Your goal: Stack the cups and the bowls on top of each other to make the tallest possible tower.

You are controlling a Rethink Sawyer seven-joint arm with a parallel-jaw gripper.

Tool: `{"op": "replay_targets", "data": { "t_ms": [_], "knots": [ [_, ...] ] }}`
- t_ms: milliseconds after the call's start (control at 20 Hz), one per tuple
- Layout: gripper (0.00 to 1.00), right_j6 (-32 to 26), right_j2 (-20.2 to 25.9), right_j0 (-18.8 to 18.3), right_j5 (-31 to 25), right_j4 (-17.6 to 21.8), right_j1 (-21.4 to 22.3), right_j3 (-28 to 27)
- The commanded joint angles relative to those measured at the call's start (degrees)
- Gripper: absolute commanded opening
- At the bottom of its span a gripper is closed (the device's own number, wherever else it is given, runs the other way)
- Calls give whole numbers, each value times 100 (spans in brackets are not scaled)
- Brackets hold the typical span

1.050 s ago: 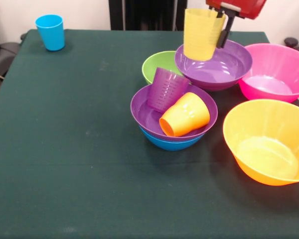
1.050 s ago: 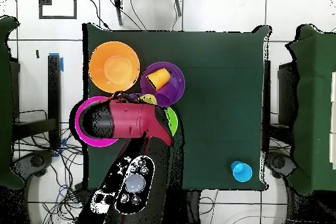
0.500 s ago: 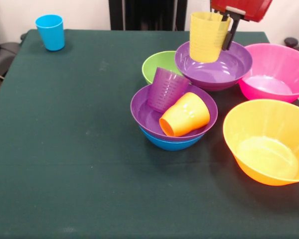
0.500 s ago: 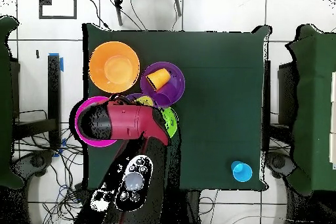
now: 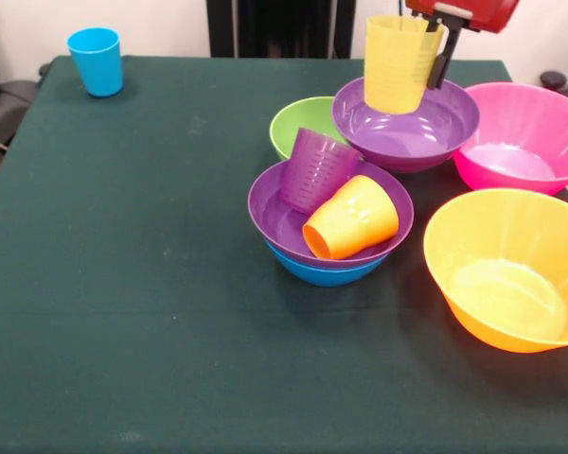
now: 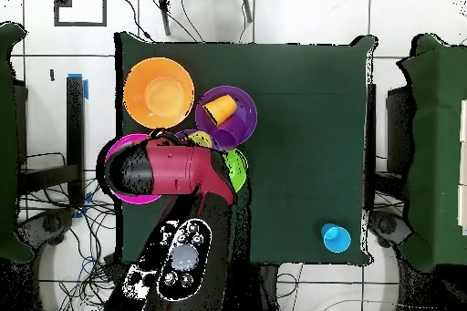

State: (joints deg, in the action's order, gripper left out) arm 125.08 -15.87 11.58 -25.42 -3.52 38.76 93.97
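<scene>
From my remote station I take the tower (image 5: 329,227) as my landmark: a blue bowl (image 5: 328,271) at the bottom, of which I see only a thin strip, with a purple bowl (image 5: 276,216) nested in it. Inside this purple bowl the purple cup (image 5: 318,168) stands mouth up and leaning, and the orange cup (image 5: 351,218) lies on its side against it, its base turned toward the camera.

Behind the tower, touching or nearly touching it, is the green bowl (image 5: 303,120); its far right part is covered by the second purple bowl (image 5: 426,128), which sits behind and to the right of the tower. Above this second purple bowl the gripper (image 5: 434,38) holds the yellow cup (image 5: 399,63) upright by its rim; the cup's base hangs over the bowl's inside, and I cannot say whether it touches. One dark finger (image 5: 445,57) shows outside the cup's right wall; the other finger I cannot make out, and the red housing is cut by the top edge.

To the right of the tower stand the pink bowl (image 5: 530,132) and, nearer the camera, the orange bowl (image 5: 511,265), both cut by the right edge. The blue cup (image 5: 96,61) stands upright far to the left of the tower, at the table (image 5: 123,312) corner.

In the overhead view the arm (image 6: 173,169) hides the gripper, part of the yellow cup, and most of the pink bowl and second purple bowl.
</scene>
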Motion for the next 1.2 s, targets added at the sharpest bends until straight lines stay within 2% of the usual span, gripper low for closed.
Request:
{"op": "replay_targets", "data": {
  "t_ms": [50,200,400,1200],
  "knots": [
    [0,596,710,-197,-96,-231,192,563],
    [0,514,955,-389,93,-333,352,814],
    [0,302,1156,-651,288,-274,558,1170],
    [0,256,1097,-724,-48,-61,677,1186]
  ]
}}
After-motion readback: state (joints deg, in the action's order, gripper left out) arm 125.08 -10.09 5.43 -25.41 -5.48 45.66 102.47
